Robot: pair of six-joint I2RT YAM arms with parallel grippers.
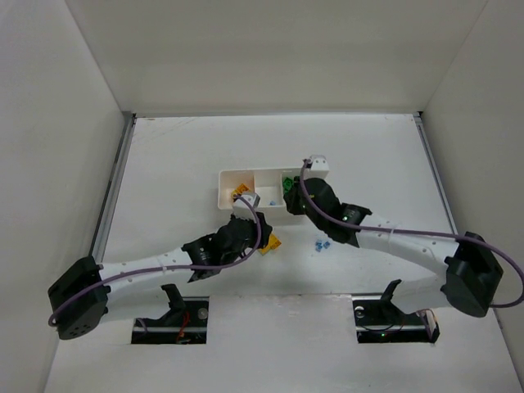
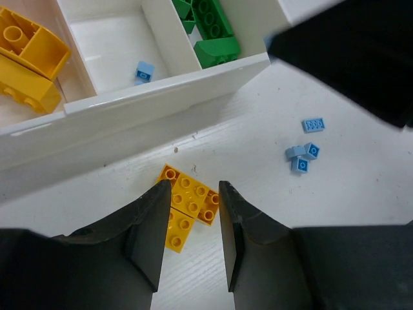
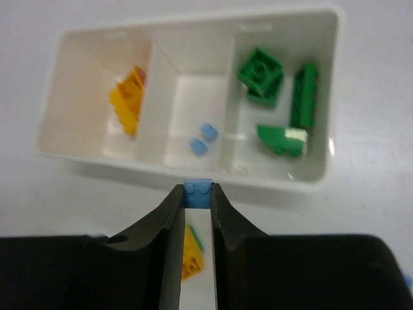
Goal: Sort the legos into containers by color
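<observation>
Right claw (image 3: 197, 190) clamps a blue lego (image 3: 198, 194) (left claw (image 2: 193, 188) straddles yellow lego (image 2: 190, 204), grip unclear).

White table (image 1: 164, 164), bearing: three-compartment tray (image 2: 129, 123) just ahead of the left gripper (image 2: 193, 190); yellow-orange legos (image 2: 177, 234) beneath its fingertips; pale blue legos (image 2: 303, 155) loose to its right.

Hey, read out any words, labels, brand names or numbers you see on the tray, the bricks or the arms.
None can be read.
The white tray shows no readable print.
Studs on the yellow bricks, green bricks and pale blue bricks show no legible lettering; any embossing is too small to tell.
The left arm and right arm show no readable marking.
</observation>
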